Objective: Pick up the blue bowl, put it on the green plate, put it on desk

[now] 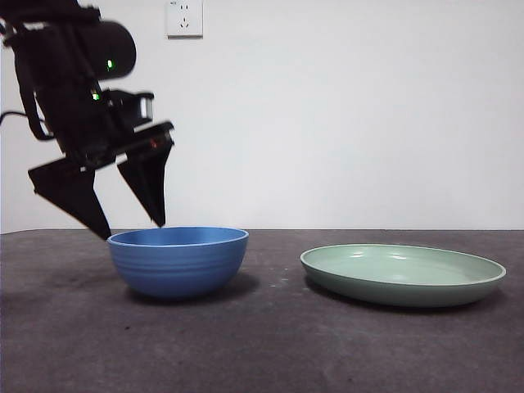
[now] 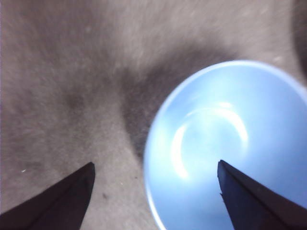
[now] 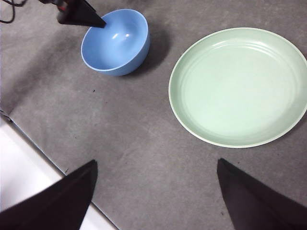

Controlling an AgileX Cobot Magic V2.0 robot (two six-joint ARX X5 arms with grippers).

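The blue bowl (image 1: 178, 260) stands upright on the desk (image 1: 262, 344) at the left. The green plate (image 1: 402, 273) lies on the desk to its right, apart from it. My left gripper (image 1: 131, 229) hangs open just above the bowl's left rim, one jaw over the inside and one outside the wall. In the left wrist view the blue bowl (image 2: 225, 143) fills one side, with the left gripper (image 2: 156, 170) straddling its rim. My right gripper (image 3: 156, 167) is open, high above the desk, looking down on the blue bowl (image 3: 115, 40) and green plate (image 3: 237, 86).
A white wall with a socket (image 1: 184, 18) closes the back. The desk's edge and a white floor strip (image 3: 29, 182) show in the right wrist view.
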